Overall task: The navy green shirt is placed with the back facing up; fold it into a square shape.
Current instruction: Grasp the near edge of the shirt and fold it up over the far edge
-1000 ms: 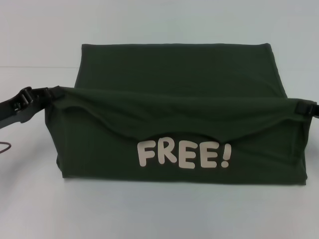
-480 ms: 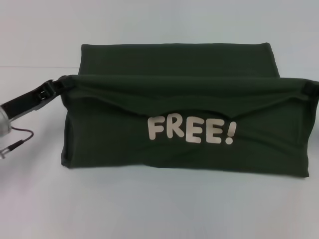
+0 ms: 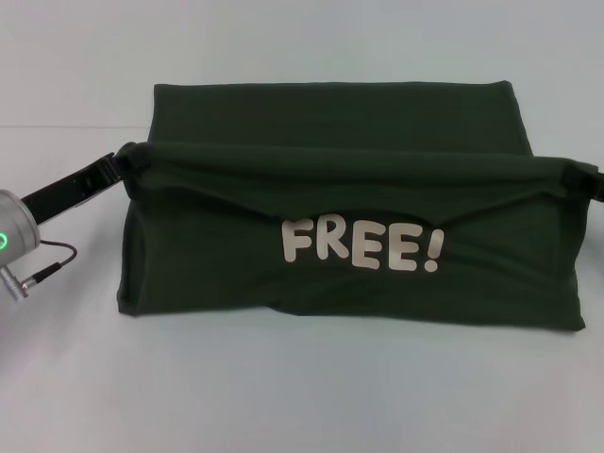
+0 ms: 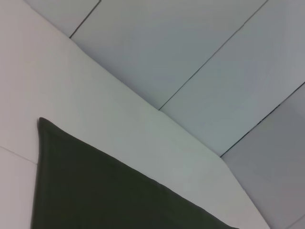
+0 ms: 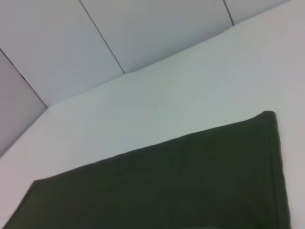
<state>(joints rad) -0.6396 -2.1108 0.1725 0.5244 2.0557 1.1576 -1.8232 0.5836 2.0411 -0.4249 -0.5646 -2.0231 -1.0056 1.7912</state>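
White tabletop (image 3: 302,396) against pale panelled walls; the left gripper (image 3: 121,162) reaches in low from the left edge, pinching the navy green shirt (image 3: 349,236) at its raised left corner; the right gripper (image 3: 572,174) mirrors it at the right edge, pinching the opposite corner. Shirt lies mid-table, its near layer lifted into a taut ridge, pale "FREE!" lettering facing the camera, far portion flat.

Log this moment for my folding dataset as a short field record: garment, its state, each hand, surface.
garment: navy green shirt, pale "FREE!" lettering showing
state: near part lifted and carried over the flat far part; fold not yet laid down
left hand: shut on the raised edge's left corner
right hand: shut on the raised edge's right corner
surface: white table
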